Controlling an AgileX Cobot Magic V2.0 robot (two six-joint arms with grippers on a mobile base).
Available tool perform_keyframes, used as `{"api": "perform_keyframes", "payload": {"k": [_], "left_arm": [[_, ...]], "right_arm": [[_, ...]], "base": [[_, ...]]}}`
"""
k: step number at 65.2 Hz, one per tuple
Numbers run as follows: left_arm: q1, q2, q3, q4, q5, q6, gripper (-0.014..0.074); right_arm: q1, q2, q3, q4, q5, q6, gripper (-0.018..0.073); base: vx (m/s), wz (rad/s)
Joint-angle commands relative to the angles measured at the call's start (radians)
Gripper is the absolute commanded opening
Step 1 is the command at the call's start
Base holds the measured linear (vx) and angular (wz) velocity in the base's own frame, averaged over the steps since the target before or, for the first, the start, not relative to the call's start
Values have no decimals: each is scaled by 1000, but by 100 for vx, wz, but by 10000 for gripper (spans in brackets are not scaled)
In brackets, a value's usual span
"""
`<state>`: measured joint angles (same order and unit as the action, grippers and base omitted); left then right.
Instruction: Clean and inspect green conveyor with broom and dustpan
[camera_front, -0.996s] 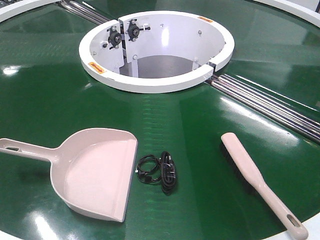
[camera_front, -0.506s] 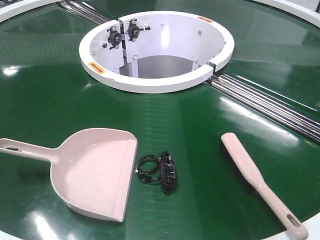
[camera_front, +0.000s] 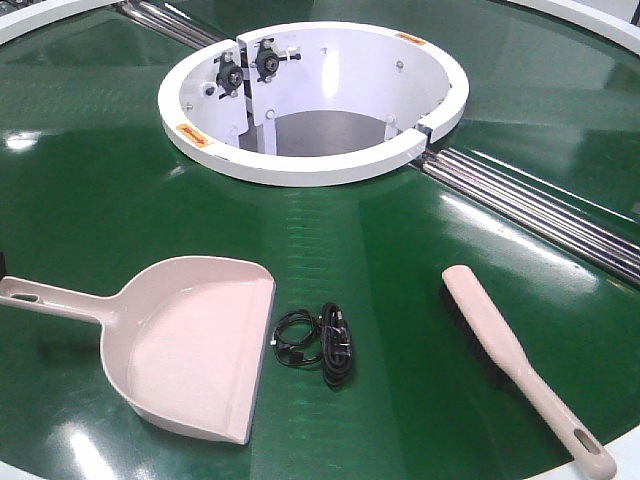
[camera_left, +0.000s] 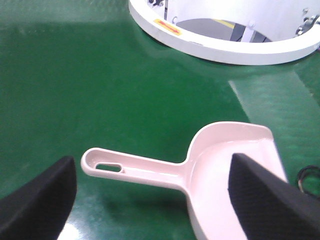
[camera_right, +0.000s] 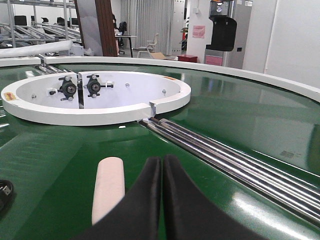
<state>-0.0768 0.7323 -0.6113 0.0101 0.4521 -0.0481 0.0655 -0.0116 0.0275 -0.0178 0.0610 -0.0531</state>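
The green conveyor (camera_front: 120, 190) fills the front view, with its white ring rim (camera_front: 300, 165) at centre and steel rods (camera_front: 540, 215) at right. The beige-pink dustpan (camera_front: 195, 345) lies at front left, handle pointing left. The broom (camera_front: 500, 345) lies at front right, bristles down. In the left wrist view my left gripper (camera_left: 150, 200) is open above the dustpan's handle (camera_left: 135, 167), its black fingers (camera_left: 40, 200) apart on either side. In the right wrist view my right gripper (camera_right: 162, 165) is shut and empty, just right of the broom's head (camera_right: 107, 192).
A coiled black cable (camera_front: 318, 345) lies between dustpan and broom; it shows at the right edge of the left wrist view (camera_left: 310, 177). The ring's open centre (camera_front: 320, 130) drops below the belt. The conveyor's white outer edge (camera_front: 625, 450) curves at front right.
A dark edge, probably the left arm, has appeared at the far left of the front view. Dustpan, broom and cable have not moved.
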Motion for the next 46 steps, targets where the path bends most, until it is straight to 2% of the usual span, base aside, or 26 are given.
{"api": "perform_keyframes", "payload": {"k": [1,8,19,25,30,37,46], "left_arm": [[1,7,-39,-41,-75,7,593],[1,64,-111,-10,46,154,593],[1,244,-345,-10,341,403,593],[1,361,-479,-10,500,595,593],[1,453,-569,-10,589,725,593],[1,560,-679,-10,660,820,592],[-9,660,-725,-10,664,920,572]], "right_arm": [[-3,-11,4,-9,-71,-3,-8],[-3,-11,4,-9,-70,-3,-8],[-3,-11,4,-9,-70,-3,-8],[-3,-11,4,-9,-70,-3,-8],[-3,-11,4,-9,-70,-3,-8],[-3,-11,4,-9,-70,-3,-8],[-3,-11,4,-9,-70,-3,-8]], "base": [[0,0],[0,0],[0,0],[0,0],[0,0],[0,0],[0,0]]}}
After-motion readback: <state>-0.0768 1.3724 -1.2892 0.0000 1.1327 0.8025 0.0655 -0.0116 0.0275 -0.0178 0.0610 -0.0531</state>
